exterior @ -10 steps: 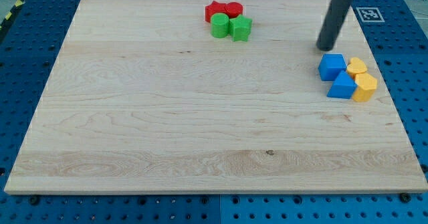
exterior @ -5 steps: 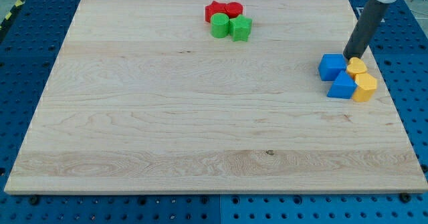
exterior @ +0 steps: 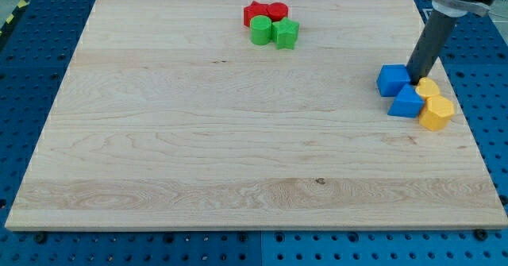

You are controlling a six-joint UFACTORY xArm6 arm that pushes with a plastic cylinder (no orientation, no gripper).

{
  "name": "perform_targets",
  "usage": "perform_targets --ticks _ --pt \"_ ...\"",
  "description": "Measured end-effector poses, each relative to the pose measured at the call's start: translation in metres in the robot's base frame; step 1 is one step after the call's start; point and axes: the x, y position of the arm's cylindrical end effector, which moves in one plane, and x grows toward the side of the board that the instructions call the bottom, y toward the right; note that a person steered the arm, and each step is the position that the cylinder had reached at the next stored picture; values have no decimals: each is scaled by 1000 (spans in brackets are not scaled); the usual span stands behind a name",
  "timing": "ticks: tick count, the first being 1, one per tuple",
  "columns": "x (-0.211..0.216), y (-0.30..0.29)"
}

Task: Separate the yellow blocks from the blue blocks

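Note:
My tip [exterior: 416,77] rests on the board at the view's right, wedged between the upper blue block and the upper yellow block. A blue cube [exterior: 393,79] lies just left of the tip. A second blue block [exterior: 406,102] lies below it. A small rounded yellow block [exterior: 428,88] sits right of the tip, touching the lower blue block. A yellow hexagonal block [exterior: 436,112] lies lower right of that, near the board's right edge.
At the view's top centre sit two red blocks [exterior: 264,13] and below them a green cylinder [exterior: 260,30] and a green block [exterior: 286,34]. The wooden board [exterior: 198,139] lies on a blue pegboard; its right edge runs close to the yellow blocks.
My tip moved right into the cluster. The two yellow blocks shifted down and to the right; the upper blue cube nudged slightly left.

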Motion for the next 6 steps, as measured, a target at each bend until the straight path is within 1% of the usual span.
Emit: perform_targets --ticks 2,6 --pt "4 3" --pt "30 19"
